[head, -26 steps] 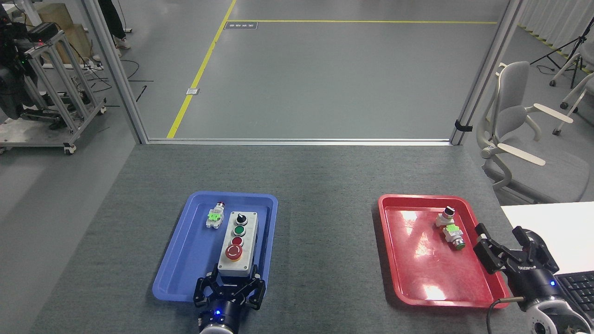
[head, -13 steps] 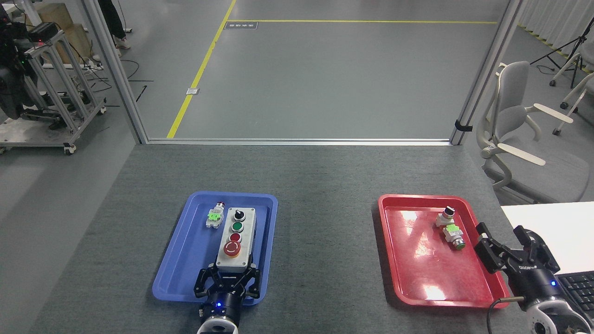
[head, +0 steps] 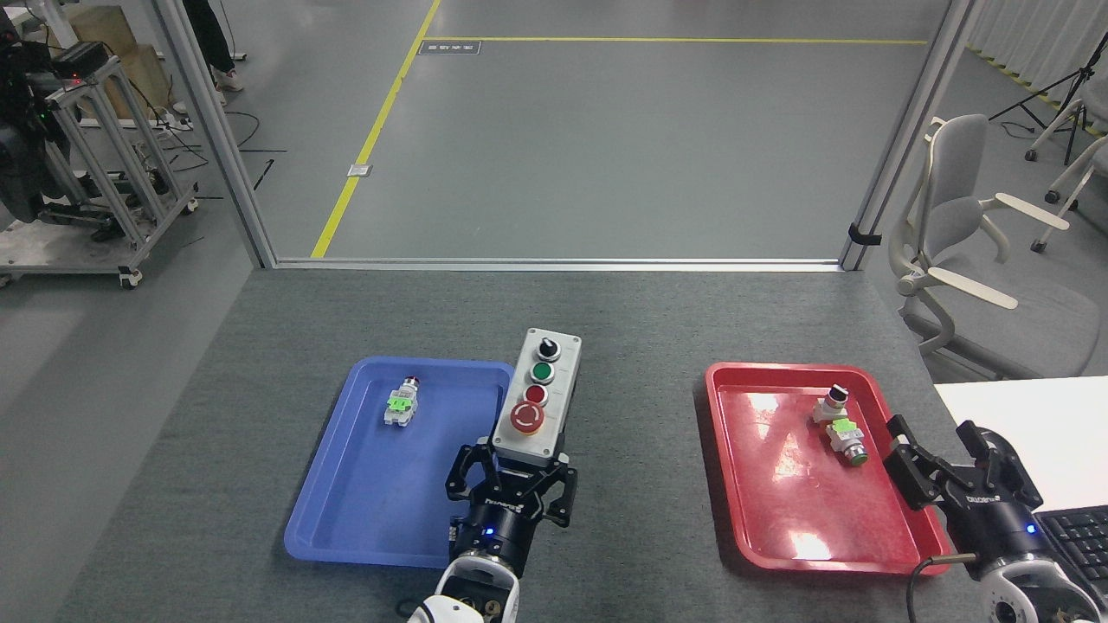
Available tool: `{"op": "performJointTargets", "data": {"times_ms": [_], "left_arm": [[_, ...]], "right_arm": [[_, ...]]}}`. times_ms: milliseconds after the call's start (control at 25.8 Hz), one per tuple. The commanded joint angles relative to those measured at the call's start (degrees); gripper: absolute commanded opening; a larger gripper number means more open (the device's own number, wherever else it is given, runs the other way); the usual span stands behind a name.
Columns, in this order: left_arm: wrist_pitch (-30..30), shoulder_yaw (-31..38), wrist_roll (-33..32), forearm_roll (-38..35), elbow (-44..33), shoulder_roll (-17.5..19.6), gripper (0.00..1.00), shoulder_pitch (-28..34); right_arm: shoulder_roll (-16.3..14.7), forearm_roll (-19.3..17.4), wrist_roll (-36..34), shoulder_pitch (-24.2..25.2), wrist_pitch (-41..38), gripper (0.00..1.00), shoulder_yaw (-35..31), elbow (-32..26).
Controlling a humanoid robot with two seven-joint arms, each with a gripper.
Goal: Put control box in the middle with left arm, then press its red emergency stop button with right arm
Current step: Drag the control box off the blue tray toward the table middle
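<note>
The control box [head: 537, 391], light grey with a black knob, green button, small red button and big red emergency stop button [head: 527, 418], hangs lifted over the right rim of the blue tray [head: 381, 484]. My left gripper [head: 512, 472] is shut on its near end. The dark-grey middle [head: 632, 415] of the table lies just to the right of the box. At the far right, my right gripper [head: 939, 454] stands open beside the red tray [head: 779, 510], holding nothing.
A small white-and-green switch part [head: 401, 403] lies in the blue tray. Two similar parts [head: 840, 424] lie in the red tray. A white desk corner [head: 1039, 415] with a keyboard [head: 1078, 532] sits at the right edge; an office chair [head: 961, 216] stands beyond.
My left gripper has lifted the control box out of the blue tray and carried it up and to the right, over the tray's right rim. The right arm has stayed put.
</note>
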Motion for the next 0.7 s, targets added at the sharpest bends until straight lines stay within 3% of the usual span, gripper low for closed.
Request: {"op": "performJointTargets", "data": {"times_ms": [0, 155, 426, 659], "left_arm": [[0.6, -8.3, -0.6, 3.6, 1.4, -0.1, 0.0, -1.8], [0.4, -15.2, -0.3, 5.9, 4.2, -0.1, 0.0, -2.3], [0.8, -18.4, 1.4, 12.1, 7.8, -0.1, 0.0, -2.8], [13.7, -18.8, 1.1, 17.1, 7.9, -0.1, 0.0, -3.9]], "right_arm": [[0.0, 0.1, 0.0, 0.0, 0.0, 1.0, 0.0, 0.0], [-0.2, 0.1, 0.0, 0.0, 0.0, 1.0, -0.1, 0.0], [-0.2, 0.1, 0.0, 0.0, 0.0, 1.0, -0.2, 0.1], [-0.2, 0.0, 0.0, 0.0, -0.4, 1.0, -0.2, 0.2]]}}
